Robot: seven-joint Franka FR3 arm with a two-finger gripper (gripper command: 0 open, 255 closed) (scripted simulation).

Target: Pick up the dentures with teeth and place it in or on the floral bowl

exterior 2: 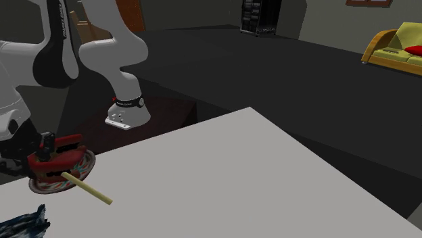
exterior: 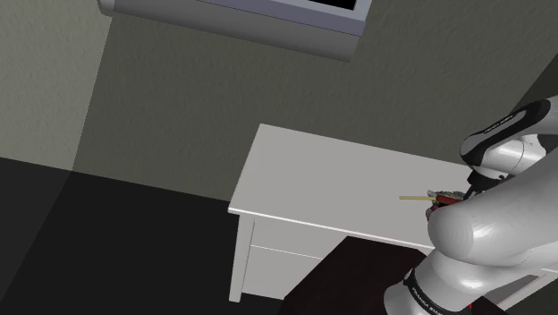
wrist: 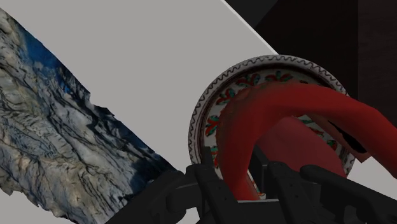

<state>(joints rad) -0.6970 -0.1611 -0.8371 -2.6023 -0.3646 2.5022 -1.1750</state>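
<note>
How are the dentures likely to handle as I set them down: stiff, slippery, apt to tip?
The dentures look like a rigid red arch, so probably no flexing in the gripper. Their smooth curved surface may slip or pivot in the grip. The floral bowl looks shallow, so the arch could rock or tip over its rim.

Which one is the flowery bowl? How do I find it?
Find the white table, then go to its edge nearest the robot's arm. The floral bowl sits there, next to a thin yellow stick and near a crumpled blue-grey thing. It is the only round thing, with red and green patterns inside a dark scalloped rim, and the gripper holds red dentures at it.
</note>
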